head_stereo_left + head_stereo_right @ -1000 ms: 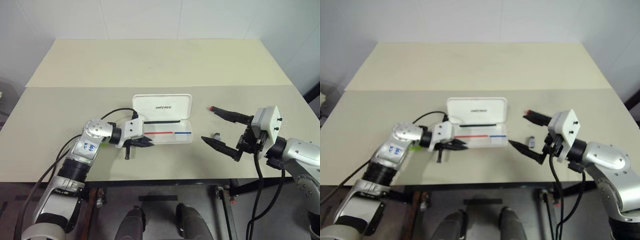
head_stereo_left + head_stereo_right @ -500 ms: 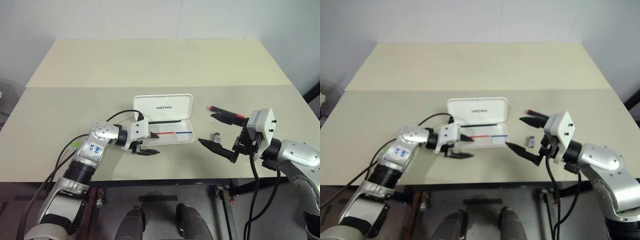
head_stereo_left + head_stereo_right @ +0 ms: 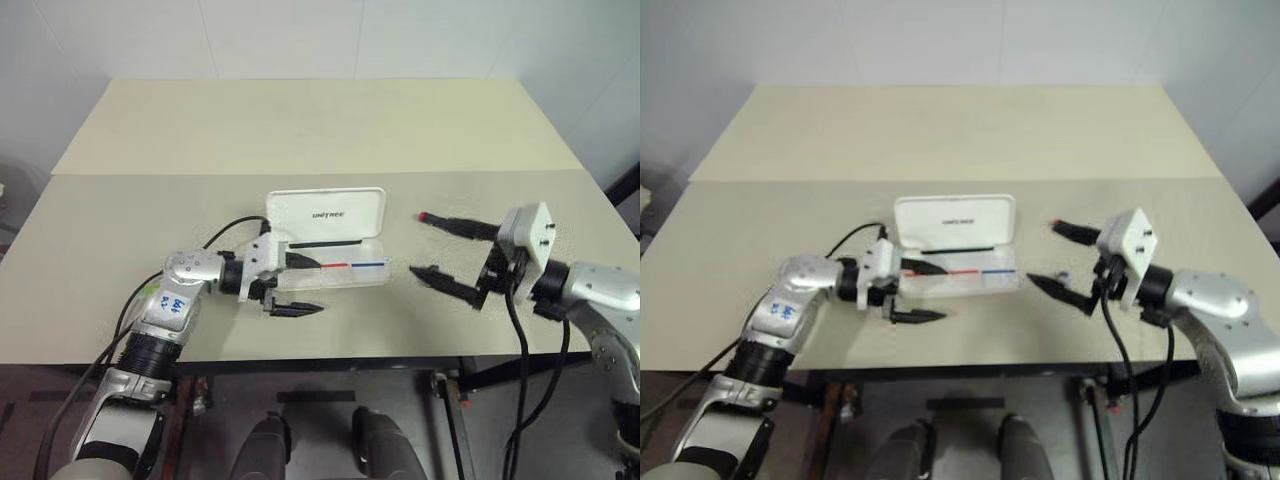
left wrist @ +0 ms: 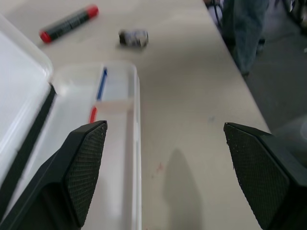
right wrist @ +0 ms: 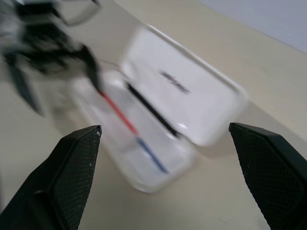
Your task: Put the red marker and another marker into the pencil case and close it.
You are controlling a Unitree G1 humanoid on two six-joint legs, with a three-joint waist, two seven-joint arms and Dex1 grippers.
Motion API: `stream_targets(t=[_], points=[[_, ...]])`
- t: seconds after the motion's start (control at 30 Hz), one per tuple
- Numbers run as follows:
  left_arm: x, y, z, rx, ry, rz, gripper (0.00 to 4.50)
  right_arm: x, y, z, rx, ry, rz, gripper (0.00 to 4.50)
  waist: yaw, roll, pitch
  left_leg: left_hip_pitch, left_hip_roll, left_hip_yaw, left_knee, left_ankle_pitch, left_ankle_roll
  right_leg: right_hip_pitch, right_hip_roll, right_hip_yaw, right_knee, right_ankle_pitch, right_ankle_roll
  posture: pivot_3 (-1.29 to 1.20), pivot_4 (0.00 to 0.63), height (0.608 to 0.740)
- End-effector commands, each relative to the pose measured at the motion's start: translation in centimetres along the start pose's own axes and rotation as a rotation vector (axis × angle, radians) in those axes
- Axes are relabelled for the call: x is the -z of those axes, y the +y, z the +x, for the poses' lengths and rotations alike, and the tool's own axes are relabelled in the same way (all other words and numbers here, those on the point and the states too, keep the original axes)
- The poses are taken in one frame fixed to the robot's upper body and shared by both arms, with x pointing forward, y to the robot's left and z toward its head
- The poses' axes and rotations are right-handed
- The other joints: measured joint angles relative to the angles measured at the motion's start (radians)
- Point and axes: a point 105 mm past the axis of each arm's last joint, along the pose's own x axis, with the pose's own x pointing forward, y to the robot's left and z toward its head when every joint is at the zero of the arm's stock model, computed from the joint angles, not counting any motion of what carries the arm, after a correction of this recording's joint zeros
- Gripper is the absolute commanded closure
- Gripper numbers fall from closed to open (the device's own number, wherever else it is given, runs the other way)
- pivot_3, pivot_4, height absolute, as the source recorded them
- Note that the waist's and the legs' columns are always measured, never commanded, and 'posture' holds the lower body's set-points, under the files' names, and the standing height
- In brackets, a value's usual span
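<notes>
The white pencil case (image 3: 328,213) lies open at mid-table, lid raised behind its tray (image 4: 135,120). My left gripper (image 3: 320,287) is open at the tray's left end, one finger over the tray, the other in front of it, holding nothing. The red marker (image 4: 69,23) lies on the table right of the case; its red tip (image 3: 425,216) pokes out beside the far finger of my open, empty right gripper (image 3: 428,246). A sliver of light green, the other marker (image 3: 149,290), shows by my left forearm, mostly hidden.
A small dark grey piece (image 4: 133,37) lies on the table right of the case, in front of the red marker. The beige table (image 3: 300,140) stretches far behind the case. Its front edge runs close under both grippers.
My left gripper has gone from shut to open and lifted a little at the case's left end. The right gripper has shifted right and away, alongside the red marker.
</notes>
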Motion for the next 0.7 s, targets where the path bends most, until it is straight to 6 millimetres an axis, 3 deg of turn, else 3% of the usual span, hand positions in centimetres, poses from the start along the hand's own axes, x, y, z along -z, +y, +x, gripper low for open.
stream_targets(t=[0.03, 0.3, 0.47, 0.7], points=[[-2.9, 0.4, -1.5, -0.024, -0.103, 0.03, 0.35, 0.3, -3.6, -0.2, 0.07, 0.106, -0.047, 0.0, -0.002, 0.001, 0.0, 0.0, 0.0, 0.001, 0.0, 0.0, 0.0, 0.0, 0.0, 0.0, 0.0, 0.0, 0.0, 0.0, 0.15, 0.74], [-5.4, 1.2, -4.8, -0.044, -0.131, 0.01, 0.35, 3.7, -7.7, 2.5, -0.034, 0.302, -0.009, 0.0, -0.022, 0.001, 0.0, 0.0, 0.001, 0.001, -0.002, 0.0, 0.0, -0.001, 0.001, 0.0, -0.001, 0.0, -0.001, 0.0, 0.15, 0.74], [-6.8, 1.4, -6.1, -0.072, -0.128, 0.025, 0.35, 3.8, -8.8, 4.1, -0.086, 0.288, 0.089, 0.0, -0.027, 0.002, 0.001, -0.001, 0.001, 0.002, -0.005, 0.0, 0.0, -0.004, 0.001, 0.0, -0.001, 0.0, -0.001, 0.0, 0.15, 0.74], [-7.2, 1.2, -7.6, -0.139, -0.097, 0.049, 0.35, 4.6, -10.3, 4.9, -0.046, 0.365, 0.082, 0.0, -0.029, 0.002, 0.001, -0.001, 0.001, 0.002, -0.007, 0.0, -0.002, -0.004, 0.001, 0.0, -0.001, 0.0, -0.001, 0.0, 0.15, 0.74]])
